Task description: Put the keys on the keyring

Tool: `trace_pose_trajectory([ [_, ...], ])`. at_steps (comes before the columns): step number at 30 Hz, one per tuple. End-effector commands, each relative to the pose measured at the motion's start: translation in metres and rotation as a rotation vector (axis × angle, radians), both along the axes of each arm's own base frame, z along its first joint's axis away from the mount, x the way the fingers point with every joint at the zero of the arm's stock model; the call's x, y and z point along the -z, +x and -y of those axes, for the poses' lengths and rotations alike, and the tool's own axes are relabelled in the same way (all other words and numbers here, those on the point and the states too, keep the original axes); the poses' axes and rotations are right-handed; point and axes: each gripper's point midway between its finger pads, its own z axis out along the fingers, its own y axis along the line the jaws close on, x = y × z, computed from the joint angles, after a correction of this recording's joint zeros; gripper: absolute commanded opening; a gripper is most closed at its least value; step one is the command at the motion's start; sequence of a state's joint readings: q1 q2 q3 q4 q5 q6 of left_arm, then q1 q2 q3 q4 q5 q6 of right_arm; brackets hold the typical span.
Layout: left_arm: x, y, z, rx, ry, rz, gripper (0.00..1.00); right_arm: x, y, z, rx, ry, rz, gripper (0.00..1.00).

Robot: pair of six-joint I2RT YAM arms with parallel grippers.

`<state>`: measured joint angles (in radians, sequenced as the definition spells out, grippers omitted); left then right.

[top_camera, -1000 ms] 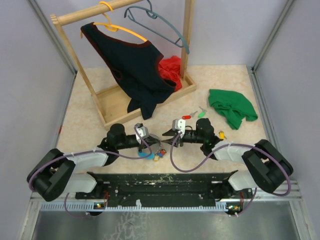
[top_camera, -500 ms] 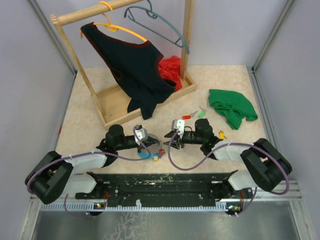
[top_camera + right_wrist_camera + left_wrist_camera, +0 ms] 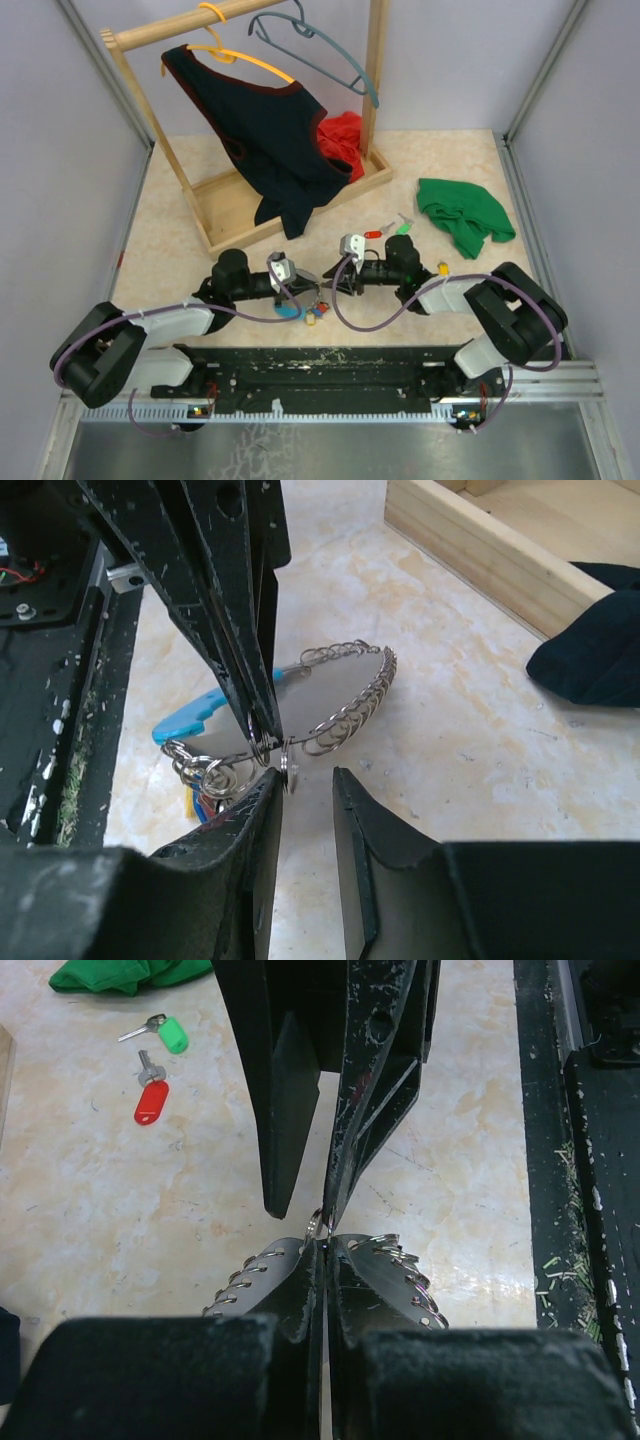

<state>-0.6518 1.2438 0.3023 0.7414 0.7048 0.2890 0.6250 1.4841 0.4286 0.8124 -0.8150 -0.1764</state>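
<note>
My left claw is clamped together on a small silver split ring of the keyring, a light-blue curved plastic band joined to a grey wiry coil. It sits near the middle of the near edge of the beige marbled table; I cannot tell whether it touches the surface. My right claw faces it, fingers apart and nothing between them. The red-capped key and green-capped key lie loose further in, well apart from both claws. The ring is thin, slick wire. I judge an off-axis nudge from my right fingers could twist it free, or the coil could snag a fingertip.
</note>
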Motion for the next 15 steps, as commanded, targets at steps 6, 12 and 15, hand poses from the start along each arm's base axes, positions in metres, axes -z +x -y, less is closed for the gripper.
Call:
trace_pose_trajectory([
  [6,-0.008,-0.003,0.003,0.043,-0.011,0.029,0.00,-0.031,0.031,-0.003,0.133,0.073,-0.070,0.14],
  [12,-0.015,-0.004,0.001,0.037,-0.025,0.043,0.00,-0.021,0.065,0.016,0.388,0.011,-0.236,0.18],
  [15,-0.019,-0.002,0.000,0.011,-0.038,0.042,0.00,-0.019,0.067,0.030,0.469,-0.057,-0.275,0.32],
])
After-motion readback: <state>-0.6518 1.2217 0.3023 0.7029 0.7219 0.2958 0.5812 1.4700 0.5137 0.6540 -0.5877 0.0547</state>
